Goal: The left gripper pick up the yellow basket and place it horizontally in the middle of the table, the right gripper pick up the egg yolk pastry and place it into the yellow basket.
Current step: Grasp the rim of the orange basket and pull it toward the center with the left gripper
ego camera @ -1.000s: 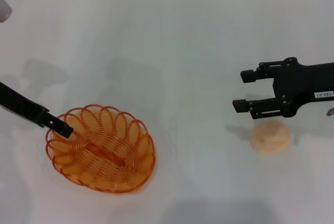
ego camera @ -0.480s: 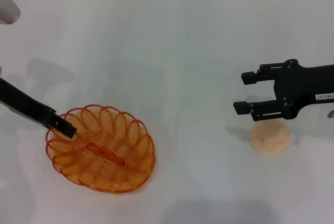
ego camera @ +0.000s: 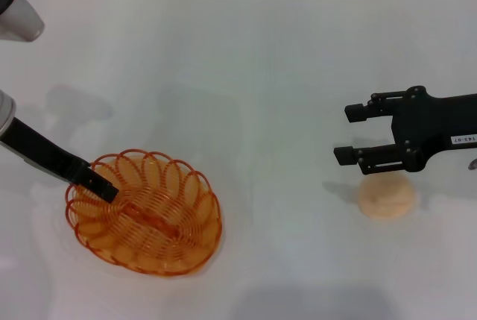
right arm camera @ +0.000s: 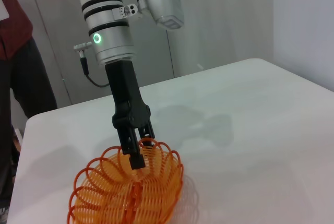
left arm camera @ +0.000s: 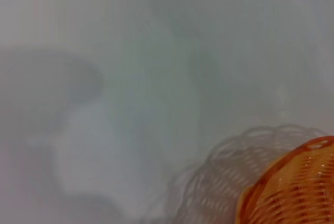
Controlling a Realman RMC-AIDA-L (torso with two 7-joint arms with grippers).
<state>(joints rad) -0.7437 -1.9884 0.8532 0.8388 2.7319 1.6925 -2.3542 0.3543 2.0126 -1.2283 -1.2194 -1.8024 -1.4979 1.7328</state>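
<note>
Left hand (ego camera: 100, 187) deeper; one yellow basket (ego camera: 145, 212).

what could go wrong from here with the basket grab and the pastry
The left gripper is closing on only one edge of the basket's looped rim, so the basket may tilt or slip when lifted. The right gripper, open, sits beside the pastry, not over it; closing now would probably miss or nudge it.

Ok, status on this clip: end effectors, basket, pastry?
Left end effector at yellow basket rim. Right end effector open, above egg yolk pastry, not gripping. Nothing in the way.
</note>
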